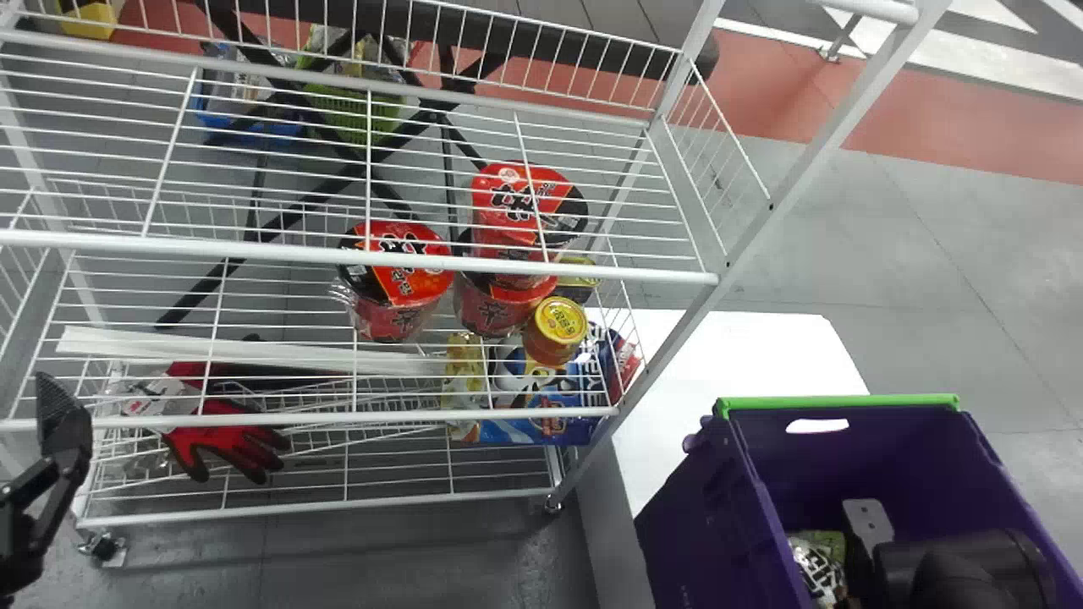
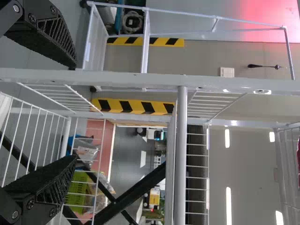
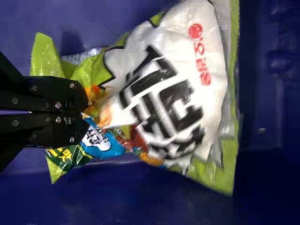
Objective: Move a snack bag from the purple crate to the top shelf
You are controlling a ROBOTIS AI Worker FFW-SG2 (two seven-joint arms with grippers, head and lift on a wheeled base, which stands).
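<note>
Some open room is left between the snack bag point(image 1: 816, 562) and the far wall of the purple crate point(image 1: 846, 461), whose green edge point(image 1: 838, 402) is raised above it, and floor is seen beyond. The crate is set on a white table point(image 1: 744, 347) beside the white wire rack point(image 1: 355, 262), where red noodle tubs point(image 1: 398, 292) are held. Inside the crate, the bag is clamped at one end by the right gripper point(image 1: 860, 568), while the left gripper point(image 1: 63, 419) is parked by the rack, its fingers spread wide.
</note>
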